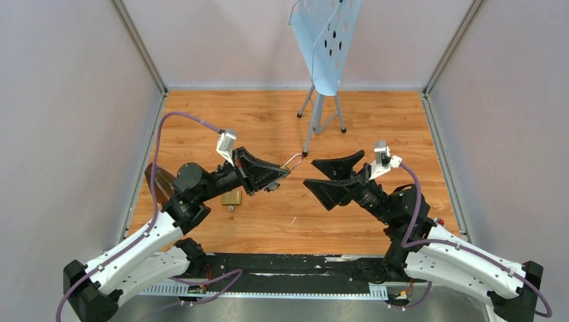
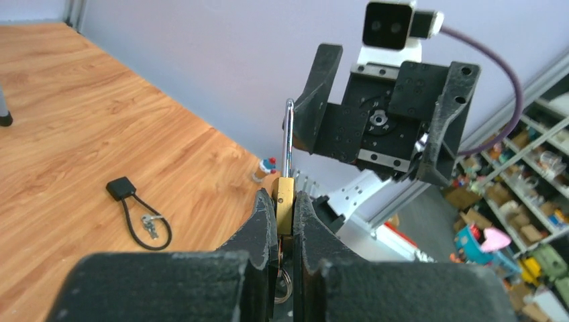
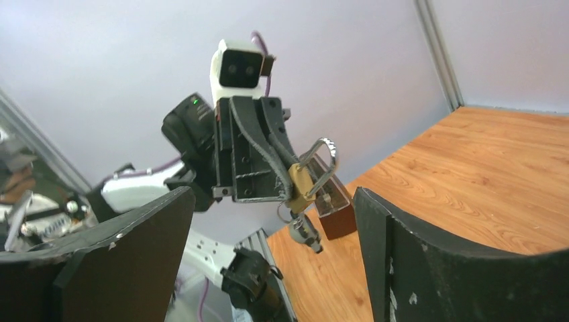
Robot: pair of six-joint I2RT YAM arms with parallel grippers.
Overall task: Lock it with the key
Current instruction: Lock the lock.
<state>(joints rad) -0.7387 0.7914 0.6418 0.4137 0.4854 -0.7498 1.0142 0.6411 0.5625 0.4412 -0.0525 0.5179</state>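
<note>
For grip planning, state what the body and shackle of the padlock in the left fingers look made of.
The padlock body: probably brass, a yellow-gold metal with a dull sheen. The shackle: likely plated steel, a thin silver bar with bright glints along its curve. The look alone cannot confirm either.

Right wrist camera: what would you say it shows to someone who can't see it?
The left gripper pinches a brass padlock in the air, its silver shackle up, small metal pieces dangling beneath. The right gripper frames the view with dark fingers, wide open and empty.
</note>
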